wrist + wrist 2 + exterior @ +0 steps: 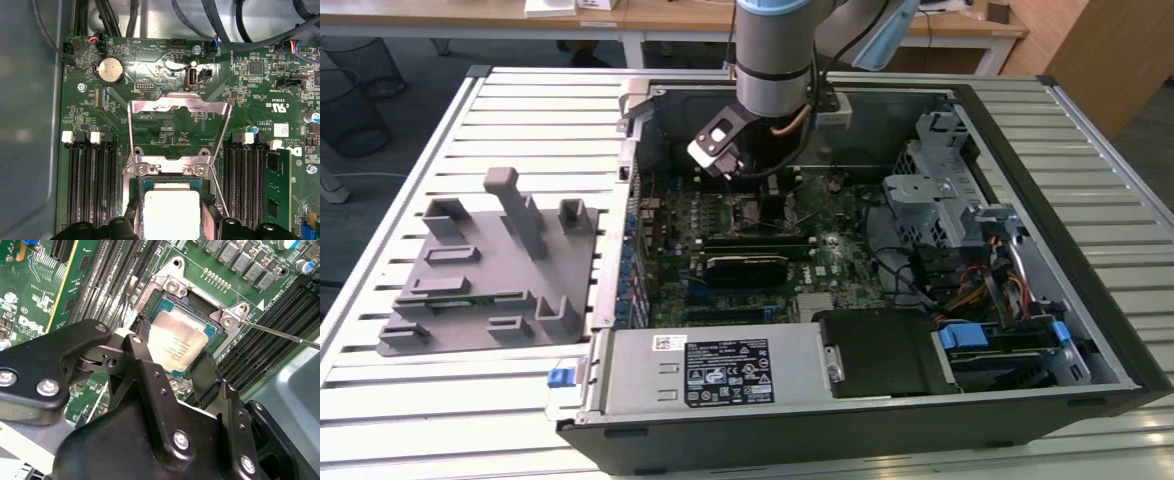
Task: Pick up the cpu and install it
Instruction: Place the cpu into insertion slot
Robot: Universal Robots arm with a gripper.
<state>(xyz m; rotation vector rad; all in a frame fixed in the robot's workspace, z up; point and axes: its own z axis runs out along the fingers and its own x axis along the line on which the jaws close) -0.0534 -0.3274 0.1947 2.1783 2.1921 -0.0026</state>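
Note:
The cpu [177,342], a silvery square chip with a pale rim, lies level in the motherboard socket [212,332] in both wrist views, where the cpu [171,210] fills the socket's green frame. My gripper [175,347] straddles it, one black finger [142,340] against one edge and the other finger [205,372] against the opposite edge. The socket's metal load plate [177,125] stands flipped up and its thin lever [285,335] is swung out. In the exterior view my gripper [763,195] reaches down into the open computer case [1067,130] over the motherboard [734,250].
Memory slots [90,185] flank the socket, with a green memory stick [275,185] in one. Cables [230,30] cross the board's far edge. A grey fixture plate [494,270] with blocks sits on the slatted table at the exterior view's left. Drive bays [947,200] crowd the case.

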